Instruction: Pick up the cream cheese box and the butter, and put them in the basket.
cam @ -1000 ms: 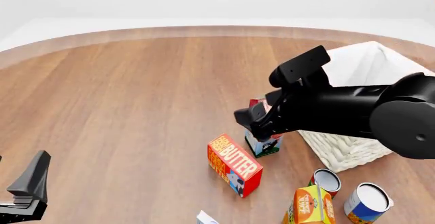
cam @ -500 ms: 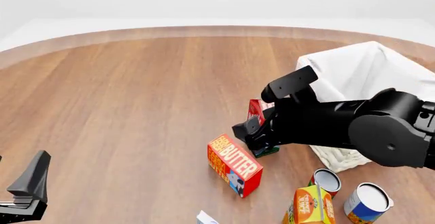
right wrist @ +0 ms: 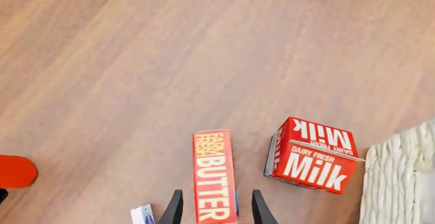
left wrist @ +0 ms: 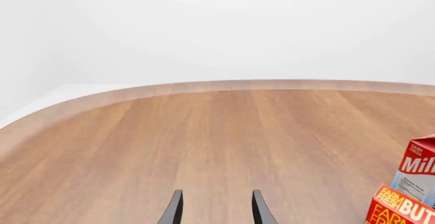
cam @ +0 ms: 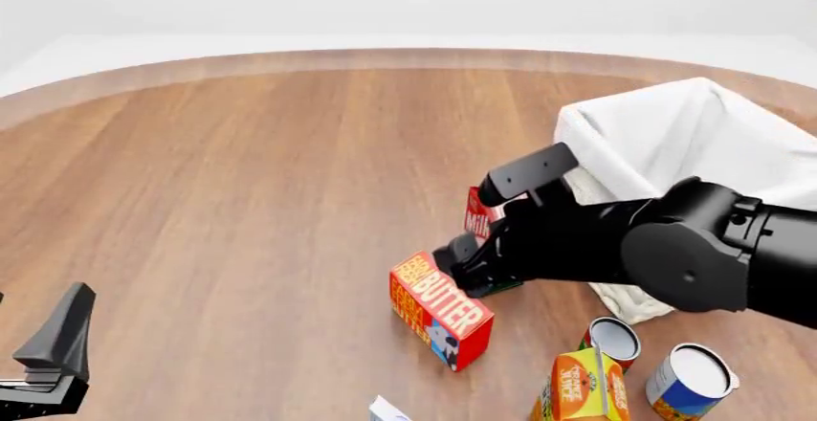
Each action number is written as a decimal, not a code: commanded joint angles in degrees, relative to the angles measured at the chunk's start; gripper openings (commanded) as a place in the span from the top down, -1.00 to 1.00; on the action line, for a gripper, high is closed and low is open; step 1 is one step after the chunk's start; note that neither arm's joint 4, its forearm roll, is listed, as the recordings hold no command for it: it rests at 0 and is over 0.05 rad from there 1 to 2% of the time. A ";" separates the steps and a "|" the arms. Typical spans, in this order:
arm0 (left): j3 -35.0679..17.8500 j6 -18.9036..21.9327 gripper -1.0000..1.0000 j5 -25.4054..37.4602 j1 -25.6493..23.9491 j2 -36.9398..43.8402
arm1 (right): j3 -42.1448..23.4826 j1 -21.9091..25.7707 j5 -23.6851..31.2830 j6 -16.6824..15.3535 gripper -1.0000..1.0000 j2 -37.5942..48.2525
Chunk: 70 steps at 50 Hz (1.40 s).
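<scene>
The basket [cam: 676, 144] sits at the bench's [cam: 255, 172] far right, so I work beside it. The butter [cam: 441, 310] lies flat near the milk carton [cam: 477, 212], its long axis running toward me and rightward; my right claw [right wrist: 214, 215] hangs released, fingers straddling it, while my left claw [left wrist: 215, 214] waits open.

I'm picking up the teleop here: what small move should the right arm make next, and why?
Probably lower the right gripper straight down: its open fingers straddle the butter from above, and the milk carton stands clear to one side.
</scene>
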 commanded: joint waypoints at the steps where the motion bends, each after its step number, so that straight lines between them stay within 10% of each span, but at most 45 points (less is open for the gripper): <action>1: 0.00 0.00 -1.00 0.00 0.00 0.00 | 1.78 -0.78 -1.87 0.51 -1.00 0.95; 70: 0.00 0.00 -1.00 0.00 0.00 0.00 | 7.58 2.00 -14.74 4.64 -1.00 11.64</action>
